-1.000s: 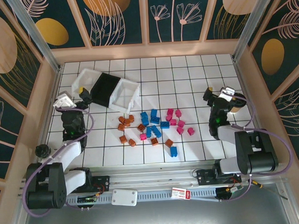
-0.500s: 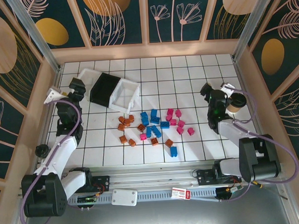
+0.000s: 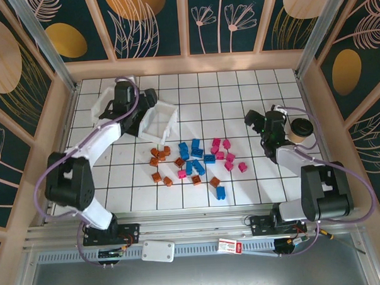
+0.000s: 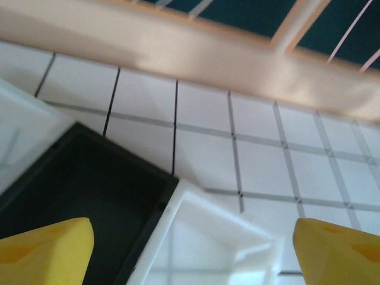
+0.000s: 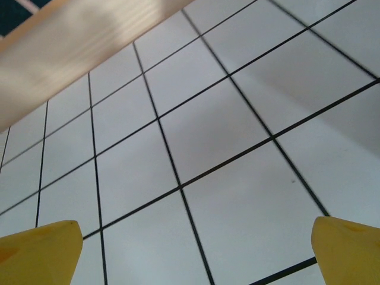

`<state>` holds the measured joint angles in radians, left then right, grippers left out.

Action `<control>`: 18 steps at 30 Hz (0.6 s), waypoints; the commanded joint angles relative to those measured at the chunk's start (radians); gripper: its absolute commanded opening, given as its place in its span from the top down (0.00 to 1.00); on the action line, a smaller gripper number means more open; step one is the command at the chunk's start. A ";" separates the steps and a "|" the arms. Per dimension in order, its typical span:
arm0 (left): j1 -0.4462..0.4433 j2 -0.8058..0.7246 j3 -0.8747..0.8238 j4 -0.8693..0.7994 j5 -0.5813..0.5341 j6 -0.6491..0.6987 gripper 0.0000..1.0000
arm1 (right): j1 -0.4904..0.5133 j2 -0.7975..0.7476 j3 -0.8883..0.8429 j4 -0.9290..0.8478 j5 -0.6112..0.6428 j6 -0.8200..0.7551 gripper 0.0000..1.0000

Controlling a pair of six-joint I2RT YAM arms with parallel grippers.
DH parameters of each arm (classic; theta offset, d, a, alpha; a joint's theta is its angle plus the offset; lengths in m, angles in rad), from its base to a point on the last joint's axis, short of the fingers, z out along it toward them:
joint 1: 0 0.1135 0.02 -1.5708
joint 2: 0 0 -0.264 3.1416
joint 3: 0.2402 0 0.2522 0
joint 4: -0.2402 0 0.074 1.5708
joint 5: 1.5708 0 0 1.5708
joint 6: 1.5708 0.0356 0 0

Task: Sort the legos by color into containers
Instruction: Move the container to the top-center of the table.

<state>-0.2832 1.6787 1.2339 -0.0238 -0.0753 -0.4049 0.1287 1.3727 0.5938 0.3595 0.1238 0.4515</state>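
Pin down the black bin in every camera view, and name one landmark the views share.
Top external: black bin, upper left, partly under the left arm, left of the white bin.
Left wrist: black bin, lower left, beside the white bin.
Right wrist: tiled table and wooden rail.
Shared landmark: the table's black-lined white tiles.

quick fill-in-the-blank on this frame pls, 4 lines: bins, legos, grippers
1. The middle bin is ___.
2. The legos are orange, pink and ___.
3. The gripper above the bins is the ___ one.
4. The left gripper and the right gripper are both ___ (open or shut).

Missing words: black; blue; left; open.
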 commanded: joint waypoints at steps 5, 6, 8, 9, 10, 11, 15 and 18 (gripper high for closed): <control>0.003 0.182 0.185 -0.242 -0.023 0.153 0.17 | 0.027 0.005 0.024 -0.072 -0.057 -0.065 0.01; 0.004 0.196 0.196 -0.250 -0.030 0.162 0.17 | 0.027 0.005 0.022 -0.075 -0.055 -0.066 0.01; 0.002 0.229 0.222 -0.274 -0.054 0.175 0.17 | 0.028 0.005 0.020 -0.080 -0.050 -0.068 0.01; 0.001 0.252 0.241 -0.292 -0.069 0.182 0.18 | 0.028 0.004 0.017 -0.080 -0.048 -0.068 0.01; -0.001 0.271 0.256 -0.304 -0.073 0.189 0.20 | 0.028 0.004 0.018 -0.083 -0.046 -0.069 0.01; -0.004 0.291 0.272 -0.319 -0.079 0.194 0.21 | 0.028 0.003 0.018 -0.088 -0.043 -0.069 0.01; -0.014 0.361 0.331 -0.374 -0.150 0.203 0.25 | 0.028 -0.006 0.021 -0.102 -0.036 -0.074 0.01; -0.015 0.396 0.359 -0.406 -0.165 0.206 0.29 | 0.027 -0.020 0.018 -0.103 -0.031 -0.080 0.01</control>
<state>-0.2897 2.0407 1.5513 -0.3431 -0.1917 -0.2237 0.1524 1.3754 0.5999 0.2752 0.0776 0.3943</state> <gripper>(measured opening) 0.714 0.992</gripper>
